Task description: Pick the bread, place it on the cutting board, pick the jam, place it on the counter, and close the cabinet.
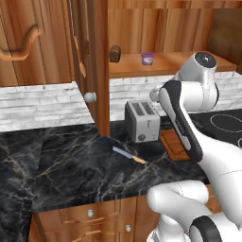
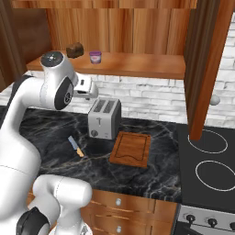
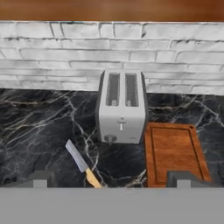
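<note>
The bread (image 1: 115,53) (image 2: 75,49), a small dark brown chunk, sits on the shelf of the open cabinet (image 1: 90,61) (image 2: 206,59). Just to its right on the same shelf stands the jam (image 1: 148,58) (image 2: 95,56), with its purple lid. Down on the black marble counter (image 1: 85,165) (image 3: 35,131) the reddish cutting board (image 1: 172,144) (image 2: 131,149) (image 3: 175,153) lies bare. My gripper (image 3: 113,181) is open with nothing between its fingertips. It hangs above the counter and looks toward the toaster, well below the shelf.
A silver toaster (image 1: 142,120) (image 2: 104,118) (image 3: 121,107) stands just left of the board, against the white brick wall. In front of it lies a knife (image 1: 128,155) (image 2: 75,146) (image 3: 82,163). A black stovetop (image 2: 211,156) is to the right, under the open cabinet door.
</note>
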{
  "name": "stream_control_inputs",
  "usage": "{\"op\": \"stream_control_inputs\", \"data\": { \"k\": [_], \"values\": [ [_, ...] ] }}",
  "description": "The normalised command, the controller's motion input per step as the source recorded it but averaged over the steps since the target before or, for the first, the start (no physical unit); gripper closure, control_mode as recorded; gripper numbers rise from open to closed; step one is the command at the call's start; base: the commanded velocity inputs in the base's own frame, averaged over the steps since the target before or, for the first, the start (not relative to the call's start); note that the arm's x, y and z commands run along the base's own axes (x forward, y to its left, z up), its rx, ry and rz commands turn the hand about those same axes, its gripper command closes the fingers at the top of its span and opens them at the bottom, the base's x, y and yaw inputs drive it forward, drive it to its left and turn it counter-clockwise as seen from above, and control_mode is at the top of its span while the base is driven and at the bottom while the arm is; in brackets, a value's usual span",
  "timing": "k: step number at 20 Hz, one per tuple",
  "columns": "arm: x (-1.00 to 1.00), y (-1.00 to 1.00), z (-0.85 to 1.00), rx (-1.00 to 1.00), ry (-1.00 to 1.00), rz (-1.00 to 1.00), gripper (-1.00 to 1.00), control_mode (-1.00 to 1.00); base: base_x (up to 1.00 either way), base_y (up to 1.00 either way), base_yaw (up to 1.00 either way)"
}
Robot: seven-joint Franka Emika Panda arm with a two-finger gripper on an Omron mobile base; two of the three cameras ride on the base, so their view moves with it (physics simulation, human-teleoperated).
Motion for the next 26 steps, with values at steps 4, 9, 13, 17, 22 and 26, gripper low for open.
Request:
{"op": "stream_control_inputs", "data": {
  "k": [4,9,13,17,22,26],
  "values": [
    [0.05,-0.07,0.27,0.00,-0.07,0.00,-1.00,-1.00,0.00,0.00,0.00],
    [0.10,-0.06,0.26,0.00,-0.05,0.00,-1.00,-1.00,0.00,0.00,0.00],
    [0.15,-0.02,0.30,0.01,-0.01,0.00,-1.00,-1.00,0.00,0.00,0.00],
    [0.19,0.00,0.27,0.00,0.00,0.00,-1.00,-1.00,0.00,0.00,0.00],
    [0.29,0.00,0.26,0.00,0.00,0.00,-1.00,-1.00,0.00,0.00,0.00],
    [0.30,0.00,0.19,0.00,0.00,0.00,-1.00,-1.00,0.00,0.00,0.00]
  ]
}}
